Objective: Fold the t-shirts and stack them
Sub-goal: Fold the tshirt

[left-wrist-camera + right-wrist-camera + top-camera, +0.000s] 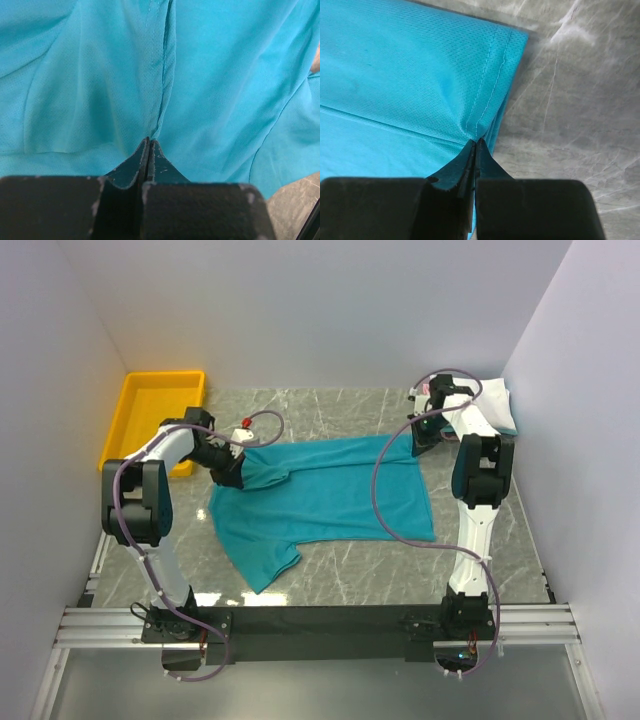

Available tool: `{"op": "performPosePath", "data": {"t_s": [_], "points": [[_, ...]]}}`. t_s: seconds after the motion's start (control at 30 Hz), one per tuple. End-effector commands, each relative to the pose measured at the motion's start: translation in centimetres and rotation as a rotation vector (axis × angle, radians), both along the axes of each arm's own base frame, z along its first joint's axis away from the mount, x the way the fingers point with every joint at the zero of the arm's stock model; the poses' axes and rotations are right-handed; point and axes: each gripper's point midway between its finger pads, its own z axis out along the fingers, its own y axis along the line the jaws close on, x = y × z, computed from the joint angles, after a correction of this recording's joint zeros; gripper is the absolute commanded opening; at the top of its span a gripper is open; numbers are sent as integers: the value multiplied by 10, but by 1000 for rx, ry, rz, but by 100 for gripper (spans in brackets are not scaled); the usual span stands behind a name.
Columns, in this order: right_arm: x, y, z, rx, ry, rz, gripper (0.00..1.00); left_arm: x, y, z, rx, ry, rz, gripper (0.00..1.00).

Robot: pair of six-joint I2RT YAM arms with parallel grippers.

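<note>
A teal t-shirt (330, 490) lies spread on the marble table, its far edge folded over toward the front. My left gripper (232, 475) is shut on the shirt's left far part, near a sleeve seam; in the left wrist view the teal cloth (160, 75) fills the frame and runs into the closed jaws of the left gripper (149, 141). My right gripper (420, 440) is shut on the shirt's far right corner; the right wrist view shows the hemmed corner (490, 85) pinched in the right gripper (476, 141). A folded white shirt lies at the far right behind the right arm.
A yellow plastic bin (155, 415) stands at the far left against the wall. White walls close in the table on three sides. Bare marble (380, 570) shows in front of the shirt, and in the right wrist view (570, 100) beside the corner.
</note>
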Motion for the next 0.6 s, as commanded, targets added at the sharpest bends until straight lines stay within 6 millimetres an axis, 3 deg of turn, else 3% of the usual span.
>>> {"op": "performPosePath", "data": {"t_s": [0.0, 0.23, 0.3, 0.33, 0.37, 0.43, 0.57], "points": [[-2, -10, 13, -64, -34, 24, 0, -11, -4, -6, 1, 14, -53, 1], [-10, -12, 4, -97, 2, 49, 3, -17, 2, -23, 52, 53, -50, 1], [-11, -12, 6, -99, 4, 63, 11, -17, 4, -25, 64, 62, -43, 10], [-11, -12, 9, -95, 4, 68, 28, -15, 4, -20, 58, 62, -41, 16], [-9, -12, 16, -100, -5, 73, 34, -14, 3, -14, 45, 57, -37, 26], [-2, -15, 34, -107, -56, 77, 47, -4, 3, 9, -13, 19, -10, 31], [21, -8, 80, -86, -214, 82, 50, 33, 26, 51, -93, -81, 120, 37]]}}
